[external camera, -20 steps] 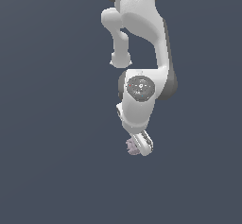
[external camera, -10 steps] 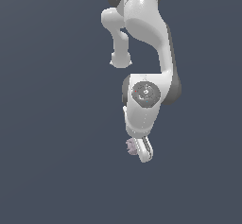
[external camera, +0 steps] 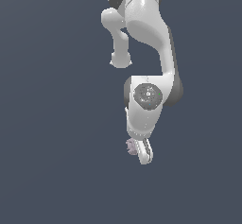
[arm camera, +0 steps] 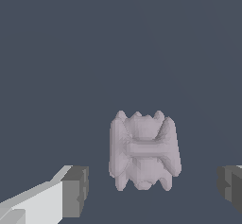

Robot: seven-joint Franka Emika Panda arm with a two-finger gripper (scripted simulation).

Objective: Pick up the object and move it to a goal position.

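The object point(arm camera: 144, 151) is a small knobbly pale pinkish-grey lump lying on the flat dark grey surface. In the wrist view it sits between my two grey fingertip pads point(arm camera: 75, 191), with a gap on either side. My gripper point(arm camera: 153, 190) is open and touches nothing. In the exterior view the object point(external camera: 130, 146) peeks out on the exterior view's left of the gripper point(external camera: 142, 153), mostly hidden behind the white hand.
The white arm point(external camera: 149, 53) reaches down from the top of the exterior view. Only the plain dark grey surface point(external camera: 56, 147) surrounds the object.
The hand has dropped lower and shifted slightly toward the exterior view's right, coming down around the object. The object has not moved.
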